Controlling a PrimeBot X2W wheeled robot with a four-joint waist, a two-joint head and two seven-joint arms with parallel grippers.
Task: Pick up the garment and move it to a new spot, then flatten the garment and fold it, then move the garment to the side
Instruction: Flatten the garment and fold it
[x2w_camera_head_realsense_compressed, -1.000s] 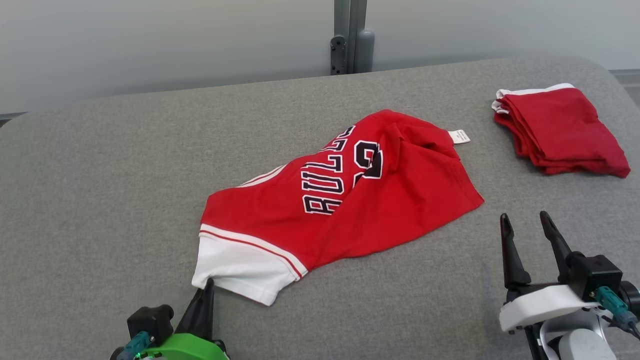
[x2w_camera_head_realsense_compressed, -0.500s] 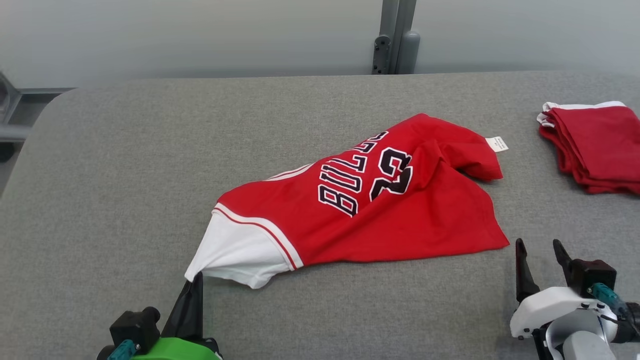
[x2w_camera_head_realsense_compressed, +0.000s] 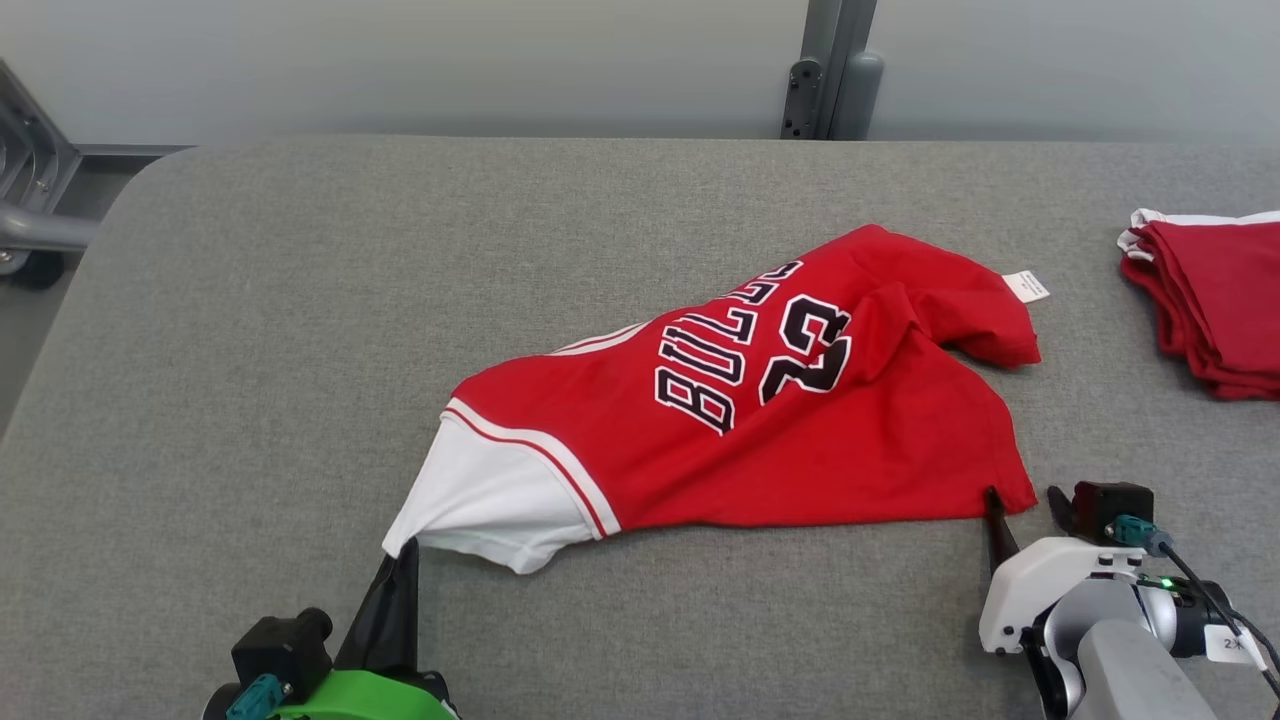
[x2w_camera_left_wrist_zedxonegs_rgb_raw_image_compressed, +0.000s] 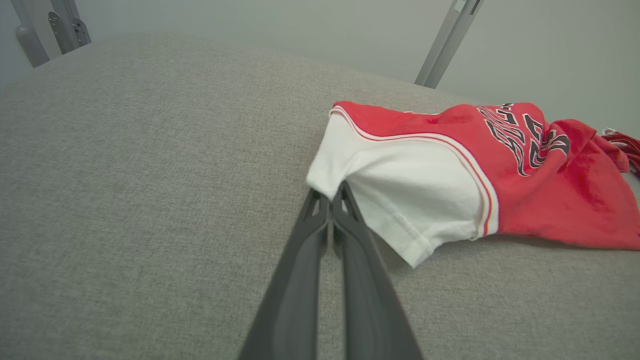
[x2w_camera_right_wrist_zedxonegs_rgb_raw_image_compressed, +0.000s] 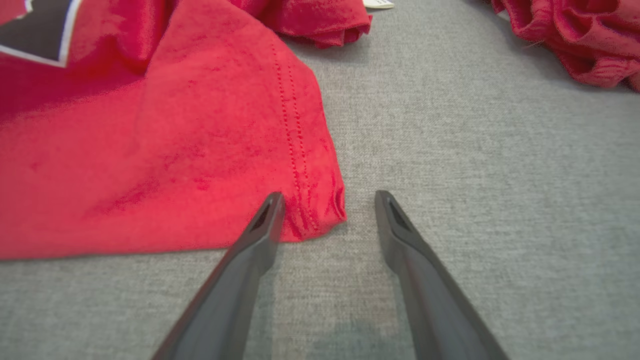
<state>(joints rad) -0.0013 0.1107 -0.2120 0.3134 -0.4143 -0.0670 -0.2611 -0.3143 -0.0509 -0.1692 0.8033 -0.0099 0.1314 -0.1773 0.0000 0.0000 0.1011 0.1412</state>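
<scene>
The garment (x2w_camera_head_realsense_compressed: 740, 420) is a red jersey with black lettering and a white sleeve, lying rumpled across the grey table. My left gripper (x2w_camera_head_realsense_compressed: 405, 555) is shut on the tip of the white sleeve (x2w_camera_left_wrist_zedxonegs_rgb_raw_image_compressed: 400, 185), pinched between the two dark fingers (x2w_camera_left_wrist_zedxonegs_rgb_raw_image_compressed: 327, 200). My right gripper (x2w_camera_head_realsense_compressed: 1022, 503) stands open at the garment's near right corner. In the right wrist view that hemmed corner (x2w_camera_right_wrist_zedxonegs_rgb_raw_image_compressed: 315, 205) lies between the gripper's (x2w_camera_right_wrist_zedxonegs_rgb_raw_image_compressed: 327, 200) two spread fingers, with the left fingertip (x2w_camera_right_wrist_zedxonegs_rgb_raw_image_compressed: 272, 202) touching the cloth's edge.
A folded red pile (x2w_camera_head_realsense_compressed: 1215, 300) sits at the table's right edge, also seen as folded cloth (x2w_camera_right_wrist_zedxonegs_rgb_raw_image_compressed: 575, 35) in the right wrist view. A grey post (x2w_camera_head_realsense_compressed: 835, 70) rises behind the table (x2w_camera_head_realsense_compressed: 250, 330). Metal frame parts (x2w_camera_head_realsense_compressed: 30, 200) stand at the far left.
The head camera has swung, shifting the scene rightward. The sleeve end has been drawn out toward the left gripper. My right gripper has come down and left to the garment's near right corner.
</scene>
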